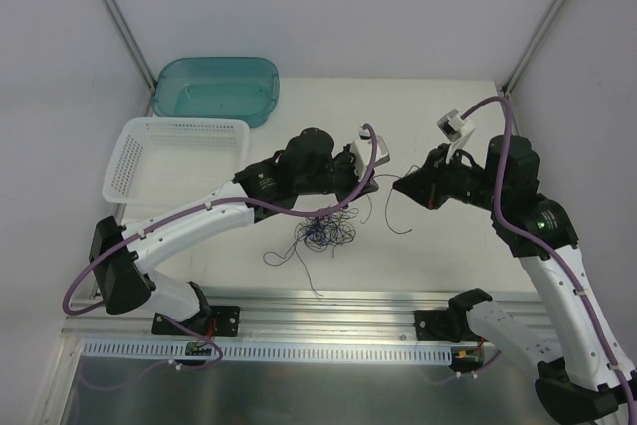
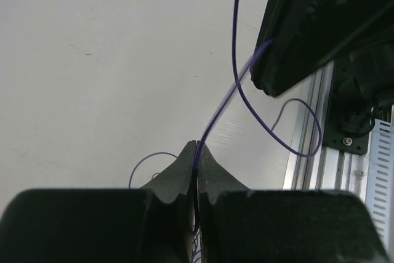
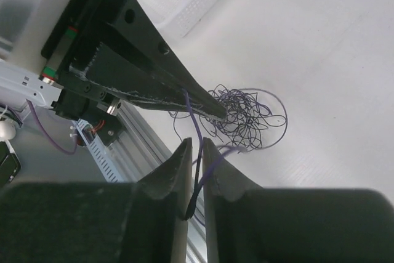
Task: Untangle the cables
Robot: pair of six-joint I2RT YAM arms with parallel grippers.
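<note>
Left gripper clamped tight on one strand of the hair-thin dark purple curly wire cables. Right gripper closed to a sliver, strand pinched between. Main clump beneath left gripper, knotted; nearly all untangling left.

You get bright, even light on the desk, shadows faint. Up close, the left pincer and right pincer look dark and soft.
</note>
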